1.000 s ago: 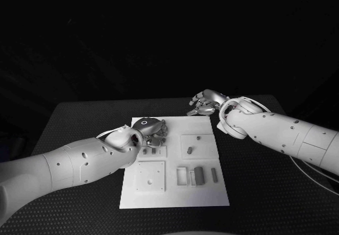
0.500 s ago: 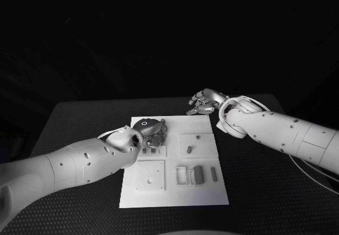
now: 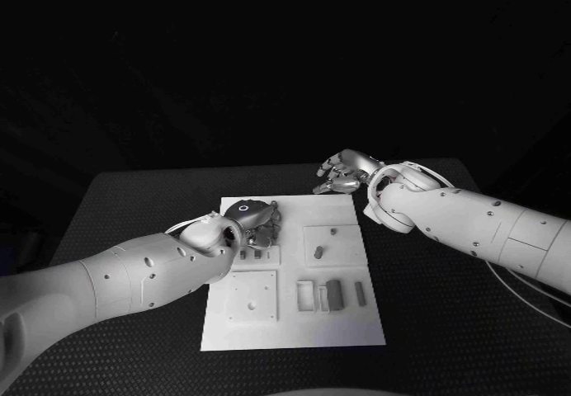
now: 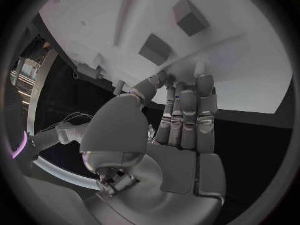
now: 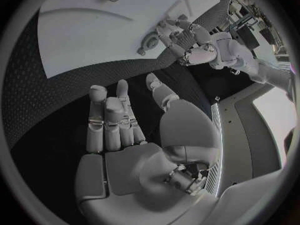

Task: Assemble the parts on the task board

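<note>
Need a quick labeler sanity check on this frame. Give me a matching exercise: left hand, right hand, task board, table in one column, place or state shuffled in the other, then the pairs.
Things:
1. left hand
2. right hand
3. task board
4. table

Places or states:
A. black surface under everything
B. over the far left part of the white plate, fingers down among the small parts
C. white plate lying in the middle, with small parts on it
D. beyond the plate's far right corner, over the dark surface, holding nothing

Pairs: 1-B, 2-D, 3-C, 4-A
</note>
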`<act>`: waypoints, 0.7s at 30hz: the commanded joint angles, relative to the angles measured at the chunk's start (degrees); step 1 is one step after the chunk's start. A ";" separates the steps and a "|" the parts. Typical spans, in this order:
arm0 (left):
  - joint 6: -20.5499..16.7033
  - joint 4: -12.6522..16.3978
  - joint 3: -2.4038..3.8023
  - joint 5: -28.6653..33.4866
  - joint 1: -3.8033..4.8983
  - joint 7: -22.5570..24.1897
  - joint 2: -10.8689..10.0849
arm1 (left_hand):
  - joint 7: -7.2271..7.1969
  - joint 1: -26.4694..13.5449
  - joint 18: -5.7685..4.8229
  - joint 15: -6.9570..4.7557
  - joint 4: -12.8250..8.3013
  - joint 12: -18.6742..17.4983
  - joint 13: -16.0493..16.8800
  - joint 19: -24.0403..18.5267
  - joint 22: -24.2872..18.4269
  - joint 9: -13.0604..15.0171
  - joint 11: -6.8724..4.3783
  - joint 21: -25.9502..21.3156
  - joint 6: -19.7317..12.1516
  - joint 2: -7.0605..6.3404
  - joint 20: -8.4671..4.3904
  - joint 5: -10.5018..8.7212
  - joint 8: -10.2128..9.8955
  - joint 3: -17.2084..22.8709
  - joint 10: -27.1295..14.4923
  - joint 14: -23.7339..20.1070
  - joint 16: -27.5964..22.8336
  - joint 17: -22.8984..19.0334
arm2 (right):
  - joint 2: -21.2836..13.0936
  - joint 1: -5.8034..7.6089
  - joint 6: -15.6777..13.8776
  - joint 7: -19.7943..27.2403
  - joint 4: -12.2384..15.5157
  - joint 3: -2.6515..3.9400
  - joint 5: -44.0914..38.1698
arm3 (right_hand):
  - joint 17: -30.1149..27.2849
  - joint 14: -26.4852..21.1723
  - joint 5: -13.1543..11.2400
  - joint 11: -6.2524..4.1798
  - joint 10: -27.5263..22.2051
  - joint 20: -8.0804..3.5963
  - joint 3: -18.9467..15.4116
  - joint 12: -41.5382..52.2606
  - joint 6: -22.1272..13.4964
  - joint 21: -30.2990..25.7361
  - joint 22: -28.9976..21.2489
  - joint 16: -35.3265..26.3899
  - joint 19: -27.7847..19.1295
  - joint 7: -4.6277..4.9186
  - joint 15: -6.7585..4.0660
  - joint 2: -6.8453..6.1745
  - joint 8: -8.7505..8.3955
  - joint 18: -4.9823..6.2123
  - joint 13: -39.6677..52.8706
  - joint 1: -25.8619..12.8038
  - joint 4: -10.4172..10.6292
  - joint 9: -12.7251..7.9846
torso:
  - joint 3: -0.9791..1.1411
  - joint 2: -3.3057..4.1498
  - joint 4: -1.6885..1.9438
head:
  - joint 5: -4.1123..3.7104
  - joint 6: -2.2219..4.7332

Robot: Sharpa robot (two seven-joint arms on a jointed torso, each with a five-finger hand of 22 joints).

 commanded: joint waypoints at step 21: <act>2.00 -0.19 -0.06 0.06 -0.21 -0.57 0.54 | -0.34 -0.37 5.95 -1.07 -0.08 0.81 0.40 0.45 1.38 -0.05 -1.05 1.41 2.28 1.17 -0.93 -0.25 1.25 0.71 3.51 1.13 0.76 -0.32 | 0.04 -0.01 0.50 0.47 0.12 0.02 -0.07 | 0.10 -0.53 0.12 0.13 0.12 -0.53 0.31 -0.41 0.00 -0.29 0.90 -0.30 0.00 0.37 -0.05 -0.06 0.11 2.54 0.10 -0.43 0.02 -0.10 | -0.04 0.00 0.03 | -0.11 -0.04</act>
